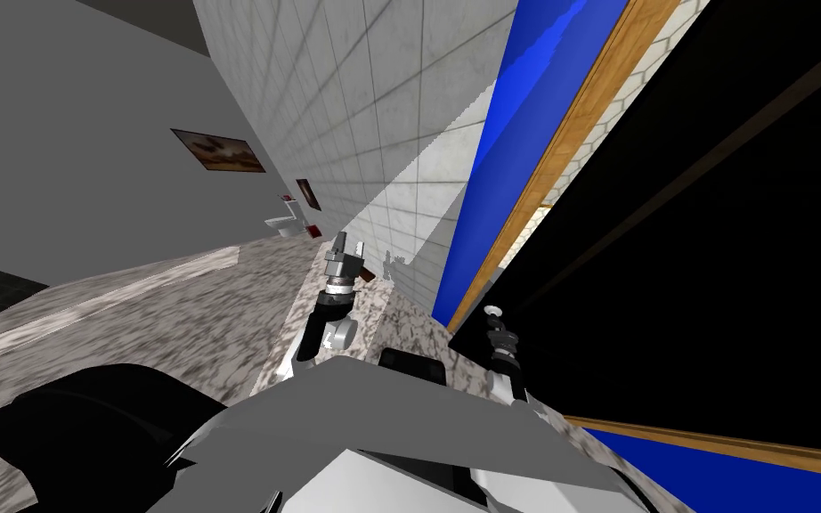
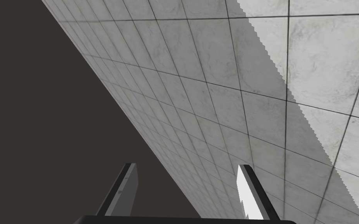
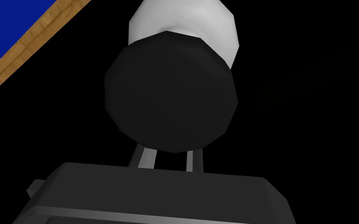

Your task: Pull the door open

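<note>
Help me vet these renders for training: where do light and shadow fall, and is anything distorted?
Head view: rolled and wide-angled, walls splaying; a sawtooth shadow edge crosses the tiled wall. Left wrist view: same jagged edge splits lit tiles from shaded. Right wrist view: the door handle shows an unlit dark face and white neck against plain black.

Right tool [image 1: 493, 317] on door knob [image 3: 171, 101]; left tool [image 1: 351, 242] leftward, before the wall [image 2: 221, 77].

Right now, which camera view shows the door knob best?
The right wrist view: the door knob is large and central, round and dark with a light grey part behind. The head view shows it small and white at the right gripper's tip. The left wrist view faces a tiled wall.
</note>
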Robot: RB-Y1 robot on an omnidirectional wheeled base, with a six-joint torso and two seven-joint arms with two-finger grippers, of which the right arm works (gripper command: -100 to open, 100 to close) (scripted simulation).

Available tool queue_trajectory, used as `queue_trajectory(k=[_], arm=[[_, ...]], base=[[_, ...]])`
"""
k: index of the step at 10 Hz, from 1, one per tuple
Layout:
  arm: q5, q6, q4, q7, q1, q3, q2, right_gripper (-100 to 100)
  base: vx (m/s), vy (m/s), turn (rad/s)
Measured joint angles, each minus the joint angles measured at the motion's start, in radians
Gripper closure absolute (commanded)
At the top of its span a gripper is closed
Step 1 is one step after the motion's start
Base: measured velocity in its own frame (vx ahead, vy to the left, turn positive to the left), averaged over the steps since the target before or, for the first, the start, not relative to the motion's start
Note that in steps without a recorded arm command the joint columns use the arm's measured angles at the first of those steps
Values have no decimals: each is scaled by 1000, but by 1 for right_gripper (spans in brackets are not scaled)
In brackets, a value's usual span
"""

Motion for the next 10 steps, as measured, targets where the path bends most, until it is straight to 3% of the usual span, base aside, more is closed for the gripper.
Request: queue_trajectory(k=[1,2,3,4,5,7,8,9,10], arm=[[-2,20,-46,7,25,-2,2,100],[-11,63,-146,4,74,-3,4,100],[-12,53,-106,-18,45,2,2,100],[-11,23,-53,-35,19,7,-1,100],[-17,18,-60,-57,26,11,-2,100],[-32,34,-87,-99,36,17,-1,100],[-32,22,-50,-117,16,22,-4,100],[-38,27,-56,-140,18,26,-8,100],[-48,37,-87,-164,38,30,-4,100]], base=[[-23,-4,29],[-22,-7,9],[-9,-2,9],[-16,-7,35],[-32,-14,37],[-20,-6,16],[-22,0,32],[-35,-5,62],[-28,-4,17]])
